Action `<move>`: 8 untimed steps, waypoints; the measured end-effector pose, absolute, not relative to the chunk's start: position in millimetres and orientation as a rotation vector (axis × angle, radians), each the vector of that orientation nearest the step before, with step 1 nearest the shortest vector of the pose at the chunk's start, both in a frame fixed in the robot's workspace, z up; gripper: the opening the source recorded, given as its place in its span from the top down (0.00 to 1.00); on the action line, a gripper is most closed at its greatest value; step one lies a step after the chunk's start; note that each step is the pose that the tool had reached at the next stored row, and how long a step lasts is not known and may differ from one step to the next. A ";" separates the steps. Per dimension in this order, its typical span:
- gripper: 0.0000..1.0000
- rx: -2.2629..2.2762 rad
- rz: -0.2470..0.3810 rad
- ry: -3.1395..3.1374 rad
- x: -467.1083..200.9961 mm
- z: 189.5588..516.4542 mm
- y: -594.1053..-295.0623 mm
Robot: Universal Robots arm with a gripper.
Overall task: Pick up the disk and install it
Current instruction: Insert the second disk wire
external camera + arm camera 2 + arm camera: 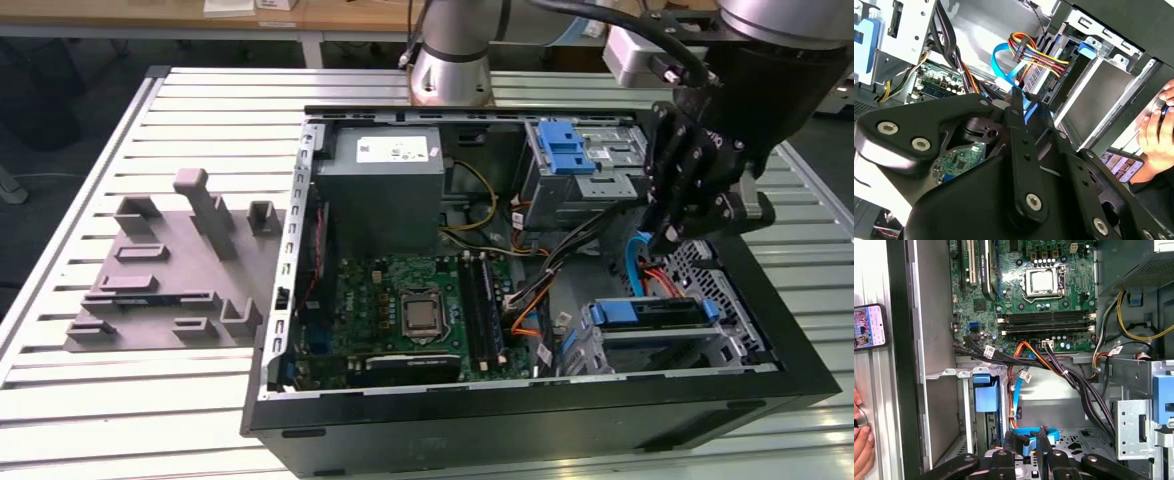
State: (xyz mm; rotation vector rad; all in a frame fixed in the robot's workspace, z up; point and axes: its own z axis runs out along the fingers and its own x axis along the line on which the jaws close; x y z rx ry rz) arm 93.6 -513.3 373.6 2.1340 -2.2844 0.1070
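The gripper point(674, 230) hangs inside the open computer case point(534, 420), at the end toward the exterior view's right, high above the floor of perforated metal and close to a loop of blue data cable point(1041, 432). It is partly open; a strip of blue sits at its tip in both wrist views, but it could be the cable lying behind it rather than anything held.

The disk point(654, 313) sits in the lower drive bay, near the gripper but apart from it. Its blue rail end faces the open side of the case, and its silver-grey flank point(1099, 95) shows in the second wrist view, standing on edge between the bay's metal walls. In the first wrist view the same blue end point(986, 390) lies beside a bundle of black and coloured wires. By the look of it the disk is well into its bay, though I cannot say it is fully seated.

As a judgement, the disk is stiff, dense for its size and smooth on its flat faces, and it would not take a knock well. The plastic rails along its edges look the surest hold – the bare metal would slip.

A person's hand point(1154, 130) rests outside the case wall, next to a phone point(869, 326)
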 end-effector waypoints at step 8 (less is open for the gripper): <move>0.70 2.133 0.109 -2.283 93.7 365.8 -513.3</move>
